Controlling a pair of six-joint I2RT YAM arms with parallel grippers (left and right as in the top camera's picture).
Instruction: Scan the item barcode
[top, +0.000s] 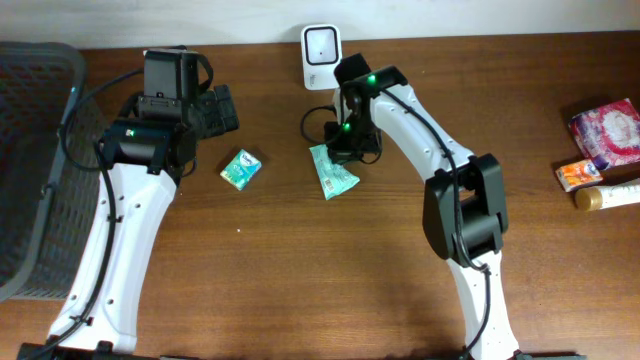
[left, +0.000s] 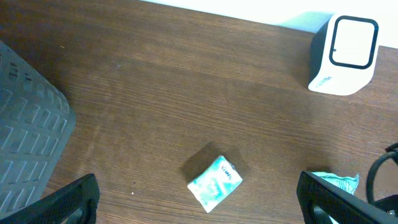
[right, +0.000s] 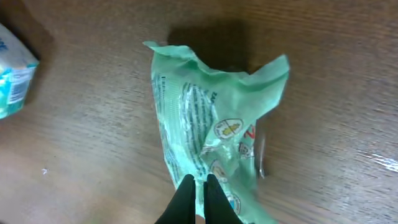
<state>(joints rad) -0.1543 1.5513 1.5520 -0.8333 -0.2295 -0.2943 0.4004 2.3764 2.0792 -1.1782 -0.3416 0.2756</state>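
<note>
On the table (top: 300, 260) near the scanner (top: 320, 55) lies the green packet (right: 211, 118); our right end effector (right: 198, 196) is shut just above it, empty. We judge it light, soft, crinkly and slippery: hold the flat seam. Our left end effector (left: 199, 208) gapes wide, empty.

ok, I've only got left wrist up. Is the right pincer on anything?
Observer: No. The right pincer is shut, empty, just above the green packet.
Operator: Is the packet at the scanner?
Observer: No. Overhead shows it in front of the white scanner, apart from it.
Operator: Anything out of my frame to the right?
Observer: Three more items sit at the table's far right edge: a pink pack, an orange pack and a tube.
</note>
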